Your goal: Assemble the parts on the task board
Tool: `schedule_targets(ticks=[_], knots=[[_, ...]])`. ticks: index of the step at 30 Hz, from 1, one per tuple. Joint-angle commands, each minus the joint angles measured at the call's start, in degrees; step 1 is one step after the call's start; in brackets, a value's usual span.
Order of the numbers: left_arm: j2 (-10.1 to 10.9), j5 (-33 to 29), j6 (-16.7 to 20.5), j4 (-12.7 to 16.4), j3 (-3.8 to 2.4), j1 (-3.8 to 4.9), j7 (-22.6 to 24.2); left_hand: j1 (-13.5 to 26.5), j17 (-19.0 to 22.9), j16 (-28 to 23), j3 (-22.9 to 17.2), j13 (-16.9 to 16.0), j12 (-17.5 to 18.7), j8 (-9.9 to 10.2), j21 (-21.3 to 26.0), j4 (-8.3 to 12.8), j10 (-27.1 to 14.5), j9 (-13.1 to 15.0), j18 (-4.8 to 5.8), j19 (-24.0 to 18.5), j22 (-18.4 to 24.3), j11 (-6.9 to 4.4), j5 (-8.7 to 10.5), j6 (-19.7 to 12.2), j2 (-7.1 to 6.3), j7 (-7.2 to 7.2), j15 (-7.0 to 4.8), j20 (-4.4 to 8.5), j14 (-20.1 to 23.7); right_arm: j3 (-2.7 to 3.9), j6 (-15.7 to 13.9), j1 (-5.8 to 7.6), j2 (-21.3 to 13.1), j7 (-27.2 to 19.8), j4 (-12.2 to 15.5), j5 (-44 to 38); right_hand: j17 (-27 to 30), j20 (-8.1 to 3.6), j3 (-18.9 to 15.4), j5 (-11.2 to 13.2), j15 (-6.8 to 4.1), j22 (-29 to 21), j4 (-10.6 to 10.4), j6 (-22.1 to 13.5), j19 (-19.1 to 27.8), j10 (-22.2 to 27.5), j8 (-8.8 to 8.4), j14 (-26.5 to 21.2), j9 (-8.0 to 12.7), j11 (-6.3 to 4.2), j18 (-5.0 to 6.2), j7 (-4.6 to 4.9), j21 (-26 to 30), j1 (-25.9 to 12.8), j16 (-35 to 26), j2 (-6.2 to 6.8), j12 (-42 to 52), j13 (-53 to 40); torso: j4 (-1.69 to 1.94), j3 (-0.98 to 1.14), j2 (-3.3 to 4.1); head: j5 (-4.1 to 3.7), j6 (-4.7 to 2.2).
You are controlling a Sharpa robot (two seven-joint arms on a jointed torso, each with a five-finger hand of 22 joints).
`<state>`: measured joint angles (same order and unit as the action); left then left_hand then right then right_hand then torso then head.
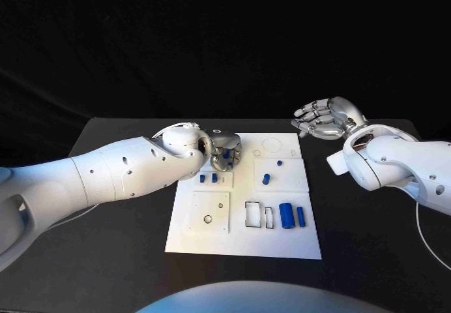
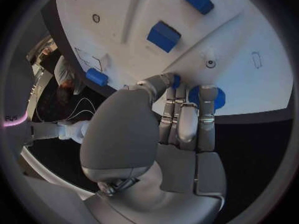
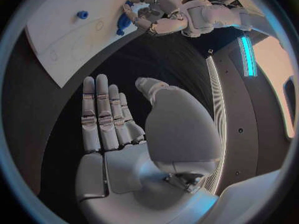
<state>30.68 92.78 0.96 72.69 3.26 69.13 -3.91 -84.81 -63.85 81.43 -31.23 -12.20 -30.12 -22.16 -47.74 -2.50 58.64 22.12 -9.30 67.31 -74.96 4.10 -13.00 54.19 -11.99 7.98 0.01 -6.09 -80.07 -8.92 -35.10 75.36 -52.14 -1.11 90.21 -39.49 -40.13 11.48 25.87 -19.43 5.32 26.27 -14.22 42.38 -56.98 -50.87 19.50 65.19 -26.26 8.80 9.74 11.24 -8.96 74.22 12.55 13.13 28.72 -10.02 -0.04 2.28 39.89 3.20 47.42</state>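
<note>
The white task board (image 1: 244, 231) lies in the middle of the black table. My left hand (image 1: 223, 151) is curled over the board's far left corner. Its thumb and fingers (image 2: 187, 109) close on a round blue part (image 2: 215, 98) at the board's edge. Two blue blocks (image 2: 164, 36) sit in a recess just nearer to me than the hand. A blue cylinder (image 1: 287, 216) and a slim blue piece (image 1: 301, 217) lie near the board's front right. Small blue parts (image 1: 266, 178) stand in the middle right panel. My right hand (image 1: 326, 117) hovers off the board's far right corner, fingers (image 3: 102, 114) loosely curled and together, holding nothing.
Rectangular slots (image 1: 253, 214) and a square panel with holes (image 1: 208, 210) occupy the board's front half. Bare black tabletop (image 1: 376, 248) surrounds the board. A thin cable (image 1: 427, 241) runs down the right side of the table.
</note>
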Motion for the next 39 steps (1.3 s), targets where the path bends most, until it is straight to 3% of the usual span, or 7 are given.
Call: schedule_targets(ticks=[1, 7, 19, 30, 39], knots=[[0.4, -1.0, 1.9, 0.9, -0.14, -0.04, 1.2, 0.0, -0.1, 0.3, 0.0, -0.1, -0.3, 0.3, -0.5, 0.4, 0.8, 0.1, 0.91, 0.6, -3.1, -0.32, -0.28, 0.4, 0.70, -0.11, -0.09, -0.03, -0.5, 0.01, 0.7, -0.03, 0.1, -0.6, 0.0, -0.5, 0.1, 0.47, -0.1, -0.4, 0.26, 0.0, 0.3, -0.4, -0.1, 0.0, 0.33, -0.2, 0.0, 0.09, 0.66, 1.26, 0.2, 0.4, -0.4, -0.10, -0.2, 0.1, 0.01, -0.03, -0.08, 0.12, -0.18], [2.0, -1.5, 2.7, 2.9, -0.43, -0.03, 1.2, 0.2, -0.3, 0.4, 0.0, 0.0, -0.2, 0.4, -0.9, 0.5, 1.1, 0.1, 0.98, 0.8, -3.3, -0.40, -0.26, 0.5, 0.68, -0.16, -0.16, 0.03, -0.7, 0.01, 0.7, -0.04, 0.1, -0.6, -0.1, -0.5, 0.1, 0.47, 0.0, -0.4, 0.25, -0.1, 0.3, -0.3, -0.1, -0.1, 0.43, -0.1, 0.1, 0.07, 0.67, 1.24, 0.2, 0.4, -0.4, -0.17, -0.2, 0.1, 0.10, -0.01, -0.12, 0.13, -0.34], [6.2, -2.4, 4.0, 6.9, -1.88, 0.02, 1.0, 0.9, -0.6, 0.5, 0.3, 0.2, 0.2, 0.8, -1.7, 0.8, 2.0, 0.1, 1.14, 1.5, -3.7, -0.64, -0.63, 0.7, 0.51, -0.34, -0.37, 0.21, -1.2, 0.01, 0.7, -0.13, 0.1, -0.7, -0.2, -0.5, 0.1, 0.47, 0.0, -0.4, 0.25, -0.1, 0.2, -0.3, -0.1, -0.1, 0.47, -0.1, 0.1, 0.07, 0.67, 1.24, 0.2, 0.4, -0.4, -0.20, -0.2, 0.2, 0.31, -0.05, -0.28, 0.38, -0.52], [8.6, -3.0, 2.3, 7.1, -2.04, -0.01, 0.5, 1.2, -0.4, 0.4, 0.4, 0.2, 0.4, 0.8, -1.6, 0.8, 2.1, 0.1, 1.12, 1.5, -3.7, -0.65, -0.66, 0.8, 0.40, -0.35, -0.40, 0.24, -1.2, 0.01, 0.7, -0.19, 0.0, -0.7, -0.2, -0.5, 0.1, 0.47, 0.0, -0.4, 0.25, -0.1, 0.2, -0.3, -0.1, -0.1, 0.47, -0.1, 0.1, 0.07, 0.67, 1.24, 0.2, 0.4, -0.4, -0.20, -0.2, 0.2, 0.31, -0.06, -0.23, 0.50, -0.45], [9.1, -3.5, 1.8, 6.1, -1.99, -0.12, 0.7, 1.2, -0.4, 0.4, 0.4, 0.3, 0.4, 0.9, -1.6, 0.8, 2.1, 0.1, 1.13, 1.5, -3.7, -0.66, -0.66, 0.8, 0.39, -0.35, -0.40, 0.25, -1.2, 0.01, 0.7, -0.22, 0.0, -0.8, -0.2, -0.5, 0.1, 0.47, 0.0, -0.4, 0.25, -0.1, 0.2, -0.3, -0.1, -0.1, 0.47, -0.1, 0.1, 0.07, 0.67, 1.24, 0.2, 0.4, -0.4, -0.20, -0.2, 0.2, 0.25, -0.07, -0.17, 0.53, -0.41]])
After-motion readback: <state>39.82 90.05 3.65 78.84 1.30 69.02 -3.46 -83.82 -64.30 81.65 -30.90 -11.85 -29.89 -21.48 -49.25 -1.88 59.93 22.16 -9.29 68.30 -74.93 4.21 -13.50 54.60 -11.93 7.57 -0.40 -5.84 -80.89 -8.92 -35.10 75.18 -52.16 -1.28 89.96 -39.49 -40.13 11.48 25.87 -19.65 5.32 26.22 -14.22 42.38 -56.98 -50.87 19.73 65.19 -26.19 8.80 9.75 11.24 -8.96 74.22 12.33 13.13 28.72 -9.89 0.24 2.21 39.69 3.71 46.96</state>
